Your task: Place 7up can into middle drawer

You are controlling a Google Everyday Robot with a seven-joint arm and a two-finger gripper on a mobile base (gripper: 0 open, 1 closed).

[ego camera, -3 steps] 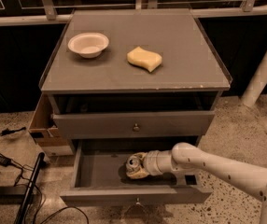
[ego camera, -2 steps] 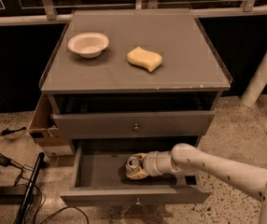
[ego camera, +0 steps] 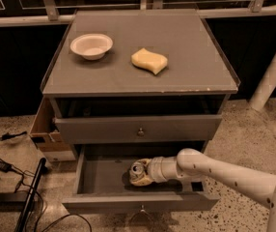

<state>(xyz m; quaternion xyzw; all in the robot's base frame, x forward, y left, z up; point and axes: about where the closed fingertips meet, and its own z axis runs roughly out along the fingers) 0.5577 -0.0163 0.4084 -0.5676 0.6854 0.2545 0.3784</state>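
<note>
Grey middle drawer (ego camera: 99, 178) floor: jaws inside, opening around pale 7up can (ego camera: 139, 171), silver top showing.

The flat grey top of the square cabinet (ego camera: 191, 76) carries a shallow round white bowl (ego camera: 91, 46) near its left rear and a wavy yellow sponge (ego camera: 149, 61) (well apart from the bowl) toward the middle. The gripper (ego camera: 144, 172) is lower down, in the open shallow grey middle drawer (ego camera: 102, 177), at the small pale silver-topped 7up can (ego camera: 138, 169).

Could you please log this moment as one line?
gripper: reaching into open wide grey middle drawer | small pale 7up can: at gripper, inside drawer
</note>
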